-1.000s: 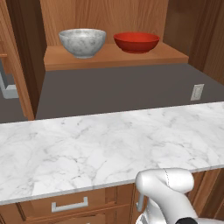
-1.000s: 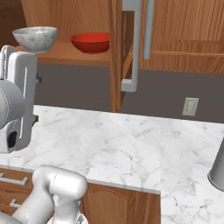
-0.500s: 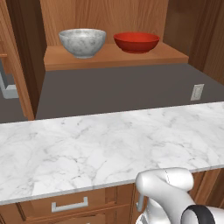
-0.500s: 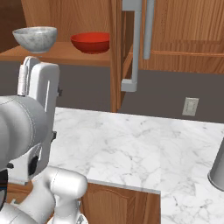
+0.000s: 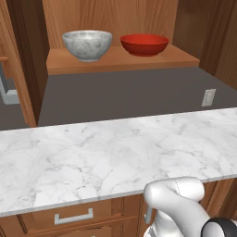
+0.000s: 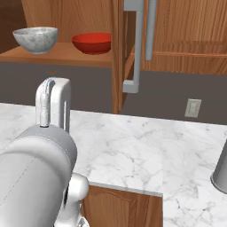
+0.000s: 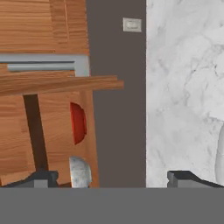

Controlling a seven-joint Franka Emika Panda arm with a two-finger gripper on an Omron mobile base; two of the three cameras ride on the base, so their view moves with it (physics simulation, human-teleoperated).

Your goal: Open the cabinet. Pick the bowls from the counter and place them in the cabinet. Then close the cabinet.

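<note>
The cabinet point(image 5: 111, 18) stands open, and on its wooden shelf point(image 5: 120, 60) sit both bowls: the grey-white marble bowl point(image 5: 87, 44) on the left, the red bowl point(image 5: 144, 44) on the right. They sit side by side, slightly apart. The right base view shows the marble bowl point(image 6: 35, 39), the red bowl point(image 6: 91, 43) and the open right door point(image 6: 117, 53) edge-on with its grey bar handle point(image 6: 138, 44). The counter point(image 5: 106, 157) is bare marble. In the rolled hand view my gripper point(image 7: 113, 178) is open, nothing between its fingertips point(image 7: 41, 177), with the red bowl point(image 7: 78, 123) and marble bowl point(image 7: 80, 172) ahead on the left.
A wall outlet point(image 5: 209, 97) sits on the dark backsplash. A grey metal cylinder point(image 6: 220, 170) stands on the counter at the far right. Drawers with short handles point(image 5: 73, 216) lie below the counter. The left door point(image 5: 18, 69) stands swung open.
My arm has swung: in the right base view its white body has grown and shifted right. The bowls and doors have stayed put, and the gripper has stayed open.
</note>
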